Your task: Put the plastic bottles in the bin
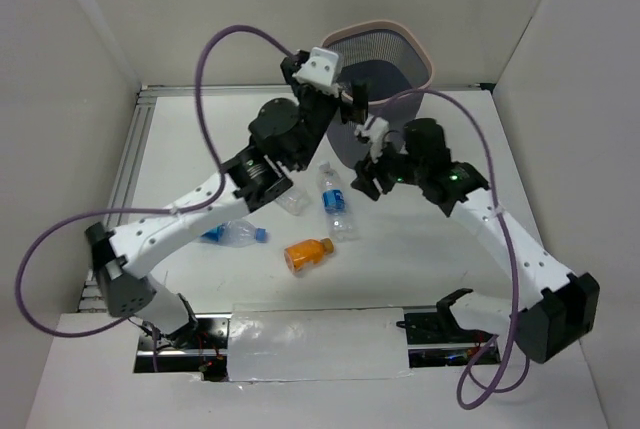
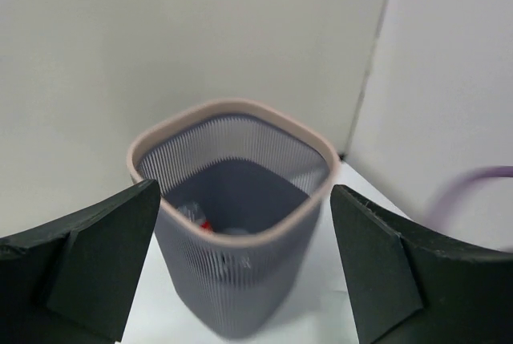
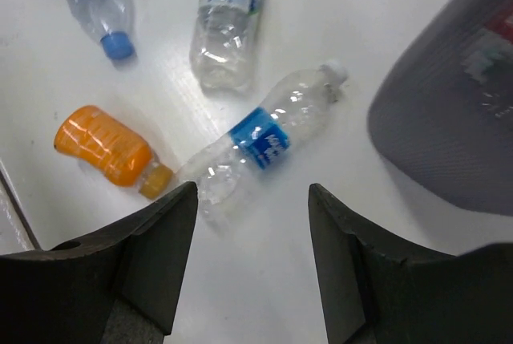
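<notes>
Overhead first: you have four bottles lying on the white table point(image 1: 430, 249) in front of the bin point(image 1: 425, 49), which stands at the far edge. Left to right these are the blue-capped bottle point(image 1: 232, 234), the clear bottle point(image 1: 292, 199) and the blue-labelled bottle point(image 1: 338, 206). The orange-drink bottle point(image 1: 308, 254) lies nearest the arm bases. No label text is legible from this height. Your left arm runs diagonally from its base to the bin, elbow raised, with the left gripper point(image 1: 352, 104) at the bin's near-left rim. Your right arm reaches in from the right, wrist bent down. The right gripper point(image 1: 368, 179) is over the table just right of the blue-labelled bottle, near the bin's foot.

Left wrist: the camera looks down into the bin's mouth, showing the pale rim and dark mesh walls. The jaws stand wide apart, one finger in each lower corner, with nothing between them. A red-marked bottle point(image 2: 196, 217) lies on the bin floor, too blurred to read any print.

Right wrist: the jaws are parted and empty, above the table. The blue-labelled bottle lies diagonally just beyond the fingertips, its white cap toward the bin. Its blue band carries white lettering, too small to read. The orange-drink bottle lies to its left. The clear bottle at the top shows a white label with green and blue print, illegible. The bin wall fills the right edge, and a red smudge shows through the mesh.
</notes>
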Robot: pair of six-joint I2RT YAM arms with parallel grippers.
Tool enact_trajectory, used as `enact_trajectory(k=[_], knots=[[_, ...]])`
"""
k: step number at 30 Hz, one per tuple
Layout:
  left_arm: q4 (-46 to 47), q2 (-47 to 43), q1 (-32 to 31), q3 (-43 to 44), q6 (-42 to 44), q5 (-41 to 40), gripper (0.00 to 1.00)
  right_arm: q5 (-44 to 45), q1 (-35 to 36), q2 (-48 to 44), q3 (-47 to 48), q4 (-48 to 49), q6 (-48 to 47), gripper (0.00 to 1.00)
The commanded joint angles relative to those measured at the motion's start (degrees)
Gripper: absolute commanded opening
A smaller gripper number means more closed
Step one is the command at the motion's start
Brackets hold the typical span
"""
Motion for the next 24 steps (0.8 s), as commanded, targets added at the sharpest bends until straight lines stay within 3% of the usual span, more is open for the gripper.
enact_trajectory(k=[1, 3, 6, 11, 18, 24], knots=[[-9.49, -8.42, -2.28, -5.31, -4.05, -2.94, 1.0, 13.29, 9.98, 4.5, 2.06, 1.24, 1.19, 0.64], [-12.42, -14.82, -4.03, -11.36, -8.18, -1.46, 1.0, 19.21, 16.82, 7.04, 2.06, 2.65, 3.72, 0.64], [-19.01, -20.99, -5.19, -18.92, -12.23, -0.4, 1.0, 27.75, 20.9, 12.75, 3.37, 4.76, 8.37, 0.66], [-27.45, -35.56, -7.21, -31.77, -16.02, 1.62, 1.0, 39.96, 21.61, 25.06, 8.55, 4.76, 17.09, 0.74], [-33.35, -44.12, -7.82, -41.88, -17.87, 5.67, 1.0, 40.24, 20.03, 34.47, 11.46, 5.38, 20.97, 0.89], [-35.28, -41.59, -8.44, -43.74, -15.85, 8.92, 1.0, 38.05, 17.48, 38.43, 11.46, 6.52, 21.58, 0.89]])
